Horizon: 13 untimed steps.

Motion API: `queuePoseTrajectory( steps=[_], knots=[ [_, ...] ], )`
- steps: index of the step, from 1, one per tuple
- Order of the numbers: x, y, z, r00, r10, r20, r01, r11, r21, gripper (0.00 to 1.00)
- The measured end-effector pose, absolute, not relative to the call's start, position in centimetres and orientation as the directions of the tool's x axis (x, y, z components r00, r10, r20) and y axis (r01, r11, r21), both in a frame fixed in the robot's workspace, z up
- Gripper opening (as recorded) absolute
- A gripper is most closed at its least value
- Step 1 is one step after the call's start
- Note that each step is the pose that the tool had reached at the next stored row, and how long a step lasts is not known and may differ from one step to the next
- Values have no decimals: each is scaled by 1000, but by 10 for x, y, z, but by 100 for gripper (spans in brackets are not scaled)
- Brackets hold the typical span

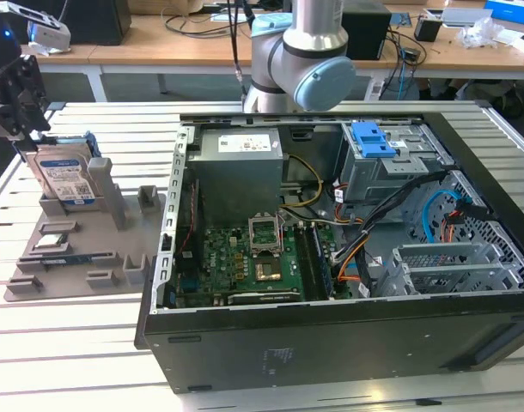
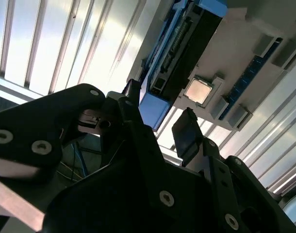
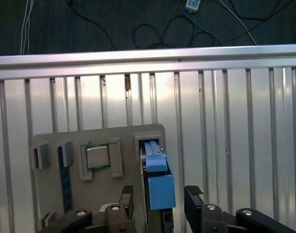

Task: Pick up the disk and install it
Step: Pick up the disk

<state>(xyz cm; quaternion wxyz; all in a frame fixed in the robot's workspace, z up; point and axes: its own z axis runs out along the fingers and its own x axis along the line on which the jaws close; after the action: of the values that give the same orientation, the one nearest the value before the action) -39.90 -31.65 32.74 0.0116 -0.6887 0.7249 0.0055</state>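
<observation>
We see the black two-fingered gripper (image 3: pixel 160 191) part open and grasping nothing. In the first wrist view its fingers (image 3: pixel 193 195) stand one on each side of the blue end tab (image 3: pixel 161 190), and a gap shows between each finger and the tab. The tab belongs to the disk (image 3: pixel 156 162), a flat silver hard drive framed by a blue plastic carrier. The disk stands on edge in a slot of a flat grey plastic fixture tray (image 3: pixel 114 133).

In the exterior view the gripper (image 1: pixel 23 116) hangs at the top edge of the disk (image 1: pixel 64 176), at the far end of the tray (image 1: pixel 116 233) on the exterior view's left. The drive's blue-and-white label faces the camera. Beside the disk, a small square silver processor chip (image 3: pixel 96 157) lies in a recess of the tray.

The tray rests on a slatted aluminium table (image 1: pixel 73 343). On the exterior view's right, a black open computer case (image 1: pixel 331 343) lies on its side, showing a green motherboard (image 1: pixel 236 257). At its far side a slotted blue plastic bracket (image 1: pixel 371 137) sits atop a grey metal drive cage (image 1: pixel 374 176). The grey arm (image 1: pixel 309 51) rises beyond the case.
</observation>
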Motion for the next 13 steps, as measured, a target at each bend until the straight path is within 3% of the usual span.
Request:
queuePoseTrajectory(
  steps=[13],
  knots=[
    [-395,-316,295,-8,-1000,-12,-1000,8,14,54]
  ],
)
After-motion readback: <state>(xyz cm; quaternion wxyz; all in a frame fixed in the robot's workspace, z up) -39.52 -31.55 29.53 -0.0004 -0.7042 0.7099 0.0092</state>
